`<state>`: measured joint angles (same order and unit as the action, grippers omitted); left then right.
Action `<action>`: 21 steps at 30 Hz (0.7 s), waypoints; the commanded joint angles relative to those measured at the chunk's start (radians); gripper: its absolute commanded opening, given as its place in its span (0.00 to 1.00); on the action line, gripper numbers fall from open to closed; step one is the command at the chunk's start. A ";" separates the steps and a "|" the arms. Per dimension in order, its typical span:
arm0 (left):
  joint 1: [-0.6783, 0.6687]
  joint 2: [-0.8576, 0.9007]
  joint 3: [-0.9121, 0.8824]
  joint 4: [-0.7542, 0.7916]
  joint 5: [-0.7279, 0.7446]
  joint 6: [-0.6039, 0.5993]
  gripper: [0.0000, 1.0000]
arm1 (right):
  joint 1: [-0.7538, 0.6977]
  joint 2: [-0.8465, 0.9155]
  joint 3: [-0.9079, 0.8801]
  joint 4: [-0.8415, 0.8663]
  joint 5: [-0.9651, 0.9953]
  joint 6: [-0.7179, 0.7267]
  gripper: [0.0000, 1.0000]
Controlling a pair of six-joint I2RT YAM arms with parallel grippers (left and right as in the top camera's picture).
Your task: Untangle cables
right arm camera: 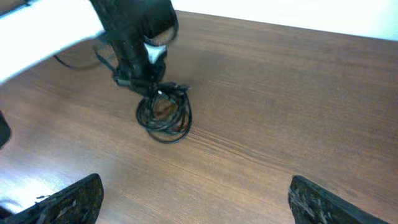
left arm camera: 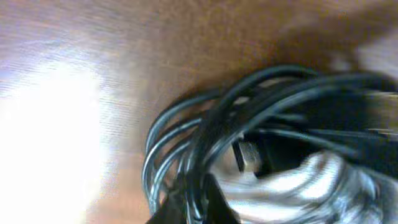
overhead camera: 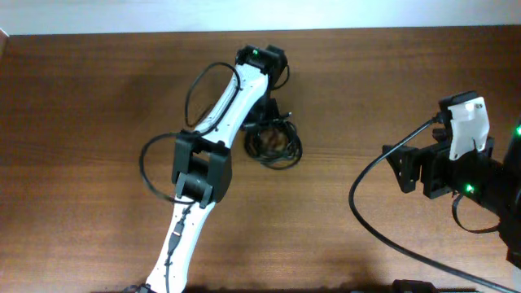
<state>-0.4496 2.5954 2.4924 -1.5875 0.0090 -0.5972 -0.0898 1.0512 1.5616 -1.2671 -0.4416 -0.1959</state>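
Toward the far edge of the tabletop, about midway along it, the cables (overhead camera: 275,145) lie as one small coiled bundle, with the left gripper (overhead camera: 273,114) down on the bundle's far side. The main risk is that a lift from here takes the whole coil up as one lump. The loops overlap closely and nothing pins the other side, so pulling may tighten the tangle rather than open it. A plug (left arm camera: 249,155) sits inside the loops and may snag on them. The close view is blurred, so I cannot tell whether the jaws are closed on a strand or only touching the coil, and a thin cord could slip out of a shallow pinch. The left arm (overhead camera: 213,134) reaches from the near edge diagonally up the table, its wrist bent down over the bundle. The right gripper (overhead camera: 403,167) hovers well apart near the right edge, facing the coil, its jaws spread wide and empty, too far off to hold the bundle down.
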 commanded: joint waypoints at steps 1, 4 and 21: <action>-0.002 -0.116 0.243 -0.077 -0.002 0.068 0.00 | 0.005 0.044 0.014 0.002 0.008 -0.006 0.90; -0.002 -0.237 0.384 -0.101 0.021 0.129 0.00 | 0.006 0.090 0.014 0.002 0.001 -0.006 0.84; -0.001 -0.905 0.393 0.517 0.017 0.272 0.00 | 0.164 0.101 0.014 0.011 -0.036 -0.103 0.83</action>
<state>-0.4507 1.7542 2.8746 -1.1690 0.0387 -0.4042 0.0593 1.1530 1.5616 -1.2564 -0.4965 -0.2855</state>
